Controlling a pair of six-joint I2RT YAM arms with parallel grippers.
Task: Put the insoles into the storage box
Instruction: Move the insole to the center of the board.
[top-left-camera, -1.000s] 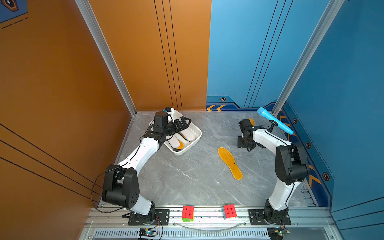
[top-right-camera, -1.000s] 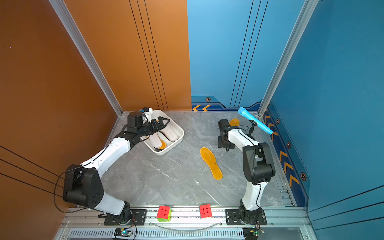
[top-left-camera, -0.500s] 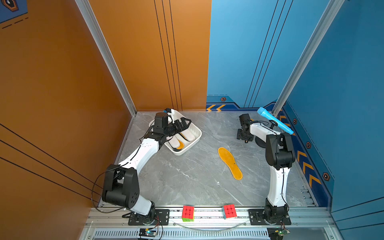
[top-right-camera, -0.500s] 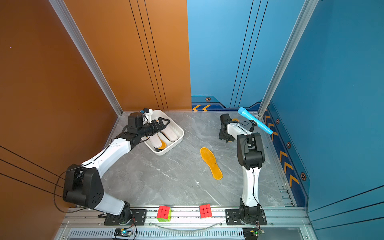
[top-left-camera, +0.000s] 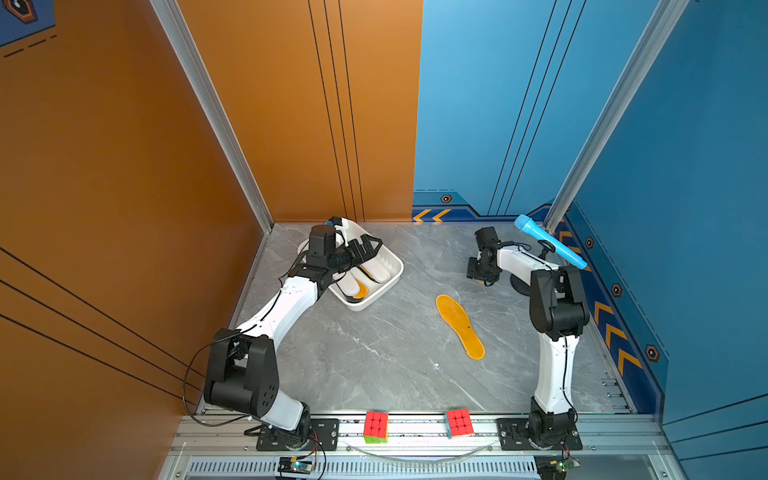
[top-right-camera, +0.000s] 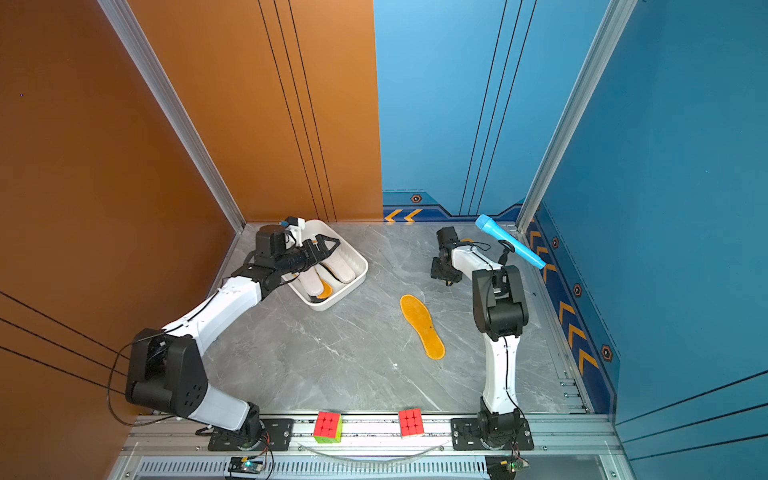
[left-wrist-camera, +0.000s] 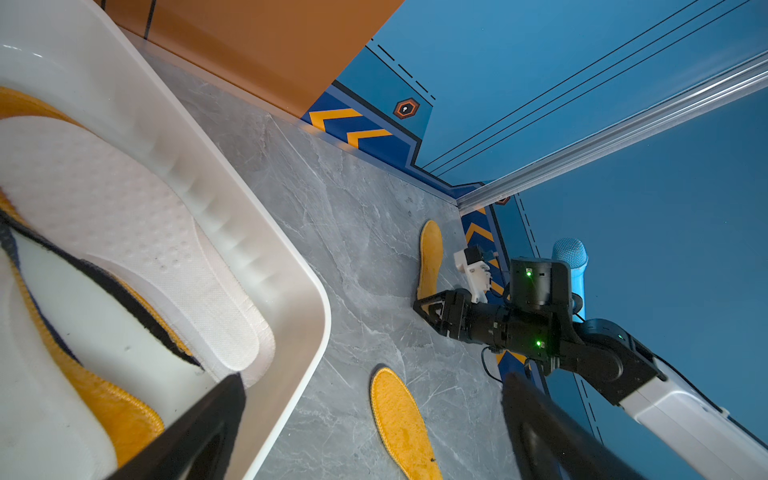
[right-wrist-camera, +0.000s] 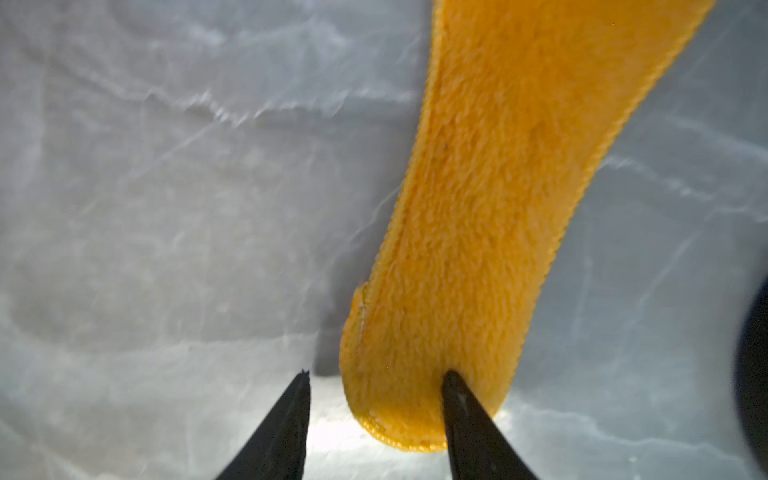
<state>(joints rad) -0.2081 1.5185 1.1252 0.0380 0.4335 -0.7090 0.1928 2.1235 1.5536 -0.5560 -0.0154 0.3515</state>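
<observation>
Fuzzy orange-yellow insole (right-wrist-camera: 498, 208) on veined grey table (right-wrist-camera: 166, 187), pile clear only from right wrist; right gripper (right-wrist-camera: 378, 376) parted astride its rounded end, unclamped. Left-centre in a top view, left gripper (top-left-camera: 372, 247) splayed above ribbed storage box (top-left-camera: 365, 306).

In both top views the left gripper (top-left-camera: 372, 247) and its arm cover part of the storage box (top-left-camera: 368, 306), so some of the insoles (top-left-camera: 376, 270) inside are hidden and their number cannot be told. In the left wrist view the box is cut off by 3 picture edges, and a dark insole (left-wrist-camera: 124, 297) shows only as a thin strip between overlapping white and orange ones. The near orange insole (left-wrist-camera: 399, 419) runs off the bottom edge there. The far orange insole (left-wrist-camera: 430, 257) has 1 end hidden behind the right gripper (left-wrist-camera: 419, 307); in both top views it lies almost wholly under that arm. In the right wrist view it is blurred and cut off, only 2 fingertips (right-wrist-camera: 455, 390) show, and whether either presses on it cannot be told. A dark round shape (right-wrist-camera: 754, 374) at the edge is too blurred to name.
</observation>
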